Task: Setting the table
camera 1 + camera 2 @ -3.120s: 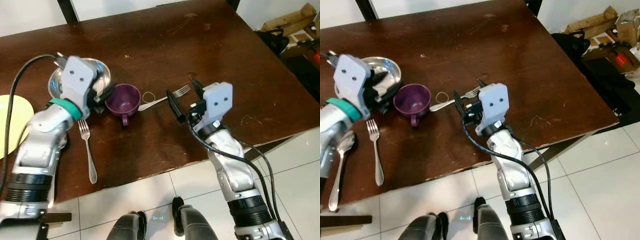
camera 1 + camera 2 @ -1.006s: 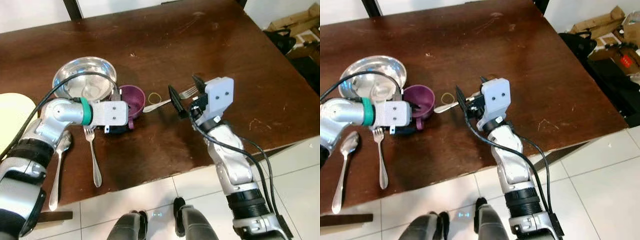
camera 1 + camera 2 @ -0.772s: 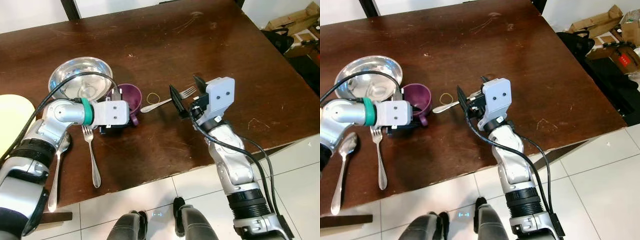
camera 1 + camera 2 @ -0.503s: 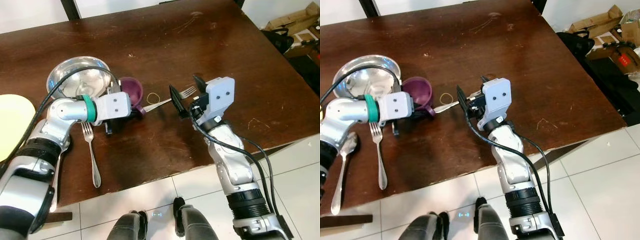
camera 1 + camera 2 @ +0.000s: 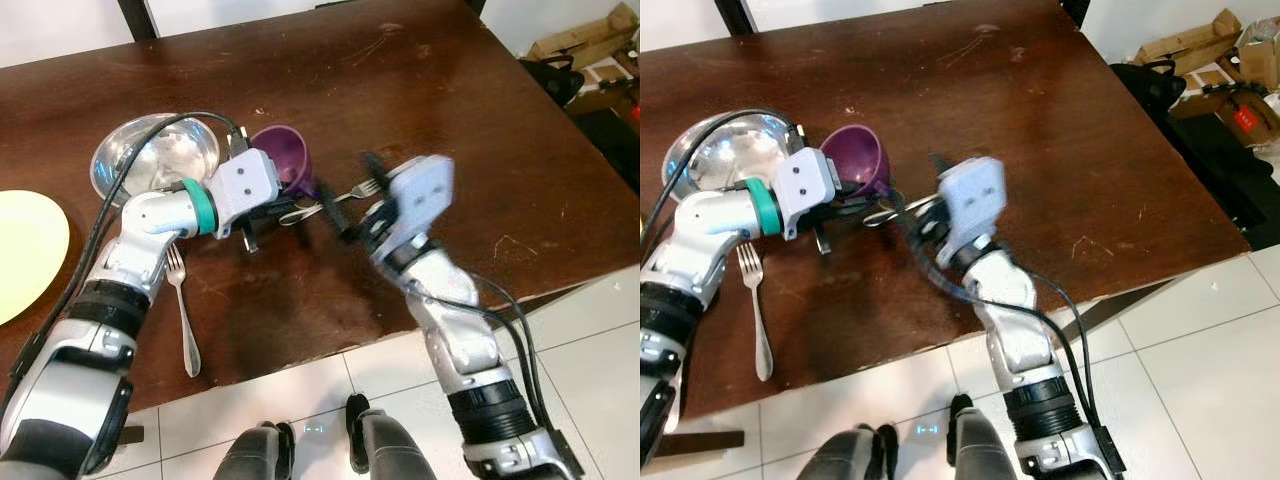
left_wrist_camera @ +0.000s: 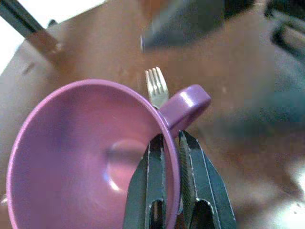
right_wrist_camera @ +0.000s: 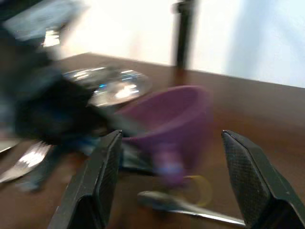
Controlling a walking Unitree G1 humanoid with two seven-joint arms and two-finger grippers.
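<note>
Away from the table's (image 5: 470, 110) front edge, the left gripper (image 6: 170, 157), fingers pinched on the purple mug's (image 5: 282, 155) rim, has tilted it beside the steel bowl (image 5: 150, 160). The right gripper (image 7: 167, 157), spread wide and empty, has swung toward the fork (image 6: 156, 88).

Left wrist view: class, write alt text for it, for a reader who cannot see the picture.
The left claw is shut on the rim of a tilted purple cup, one black finger inside and one outside, beside the cup's handle. Past the rim, a fork shows its tines over the brown table.
</note>
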